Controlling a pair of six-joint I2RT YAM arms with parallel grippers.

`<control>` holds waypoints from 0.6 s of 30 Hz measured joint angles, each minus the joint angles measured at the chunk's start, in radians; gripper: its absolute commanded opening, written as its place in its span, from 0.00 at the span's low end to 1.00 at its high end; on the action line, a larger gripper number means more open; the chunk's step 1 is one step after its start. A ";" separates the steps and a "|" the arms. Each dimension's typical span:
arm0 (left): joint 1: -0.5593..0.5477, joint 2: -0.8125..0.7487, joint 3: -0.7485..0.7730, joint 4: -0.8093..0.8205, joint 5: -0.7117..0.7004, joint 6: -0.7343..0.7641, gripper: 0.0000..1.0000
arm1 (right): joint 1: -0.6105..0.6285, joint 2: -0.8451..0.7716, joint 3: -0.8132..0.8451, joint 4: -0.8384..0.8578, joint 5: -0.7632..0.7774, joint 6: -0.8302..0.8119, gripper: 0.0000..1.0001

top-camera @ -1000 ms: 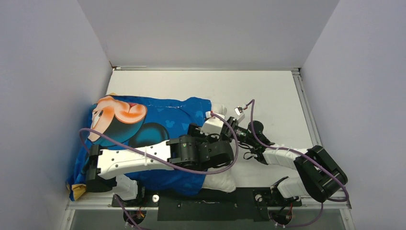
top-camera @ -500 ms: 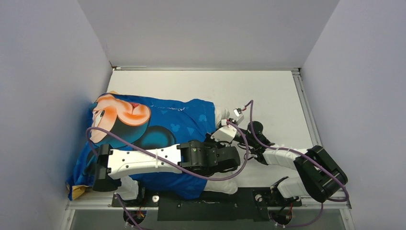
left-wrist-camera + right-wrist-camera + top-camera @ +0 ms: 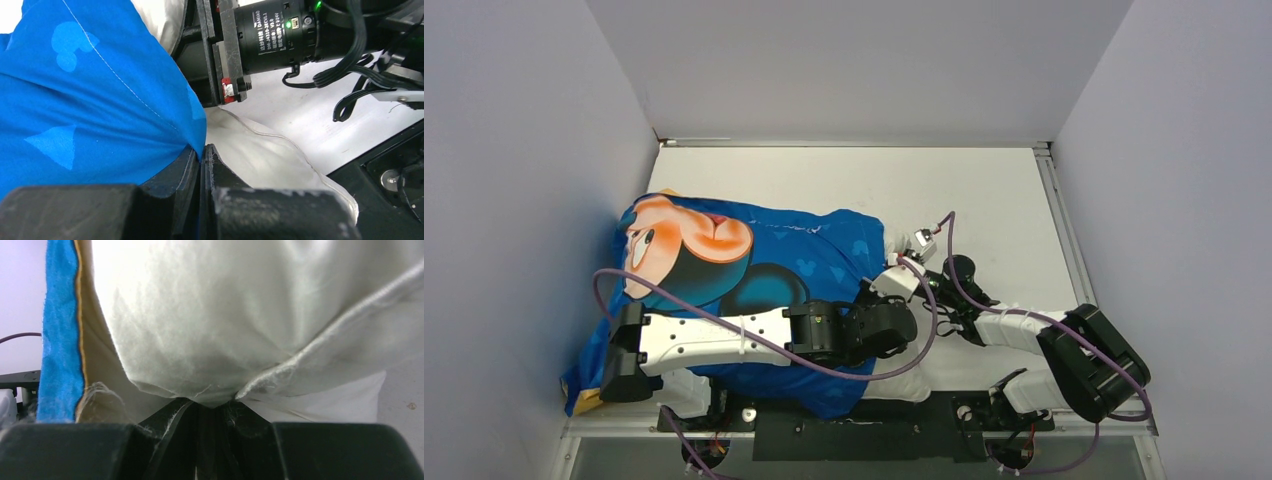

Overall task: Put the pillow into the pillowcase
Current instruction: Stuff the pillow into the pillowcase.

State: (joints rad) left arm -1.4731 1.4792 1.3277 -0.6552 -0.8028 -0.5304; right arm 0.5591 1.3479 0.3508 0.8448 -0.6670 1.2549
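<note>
— What's the left end effector (image 3: 202,152) holding?
— I see it clamped tight on the pillowcase (image 3: 75,100), at the blue hem. My right end effector (image 3: 215,412) pinches the pillow (image 3: 210,315) by its seam.
— Where's the pillow?
— Mostly inside the case, on the left of the bench (image 3: 844,180), with one end poking out.

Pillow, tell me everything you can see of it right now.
The pillow is plump, off-white, crinkly fabric with a stitched edge seam. Most of it lies inside the blue pillowcase; only its right end sticks out of the opening, resting on the table. The right tool is shut on its seamed edge. The left tool pinches the pillowcase hem beside it.
</note>
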 measured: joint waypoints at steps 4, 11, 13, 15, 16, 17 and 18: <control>0.007 -0.021 -0.017 0.045 0.032 0.027 0.00 | -0.002 -0.007 -0.003 -0.002 -0.003 -0.005 0.16; 0.008 -0.195 -0.090 0.189 0.157 0.041 0.00 | -0.002 -0.029 -0.029 -0.009 0.004 -0.017 0.16; 0.008 -0.272 -0.135 0.251 0.188 0.040 0.00 | -0.002 -0.029 -0.029 -0.008 0.004 -0.018 0.16; 0.008 -0.319 -0.163 0.293 0.203 0.038 0.01 | -0.002 -0.029 -0.030 -0.008 0.004 -0.018 0.16; 0.008 -0.328 -0.169 0.302 0.205 0.036 0.01 | -0.002 -0.029 -0.029 -0.008 0.004 -0.018 0.16; 0.008 -0.329 -0.170 0.303 0.205 0.034 0.02 | -0.002 -0.029 -0.029 -0.007 0.004 -0.017 0.16; 0.008 -0.320 -0.169 0.301 0.203 0.031 0.04 | -0.002 -0.029 -0.029 -0.007 0.004 -0.017 0.16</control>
State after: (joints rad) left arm -1.4651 1.1587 1.1584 -0.3542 -0.6003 -0.4999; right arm 0.5571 1.3190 0.3214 0.8375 -0.6632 1.2381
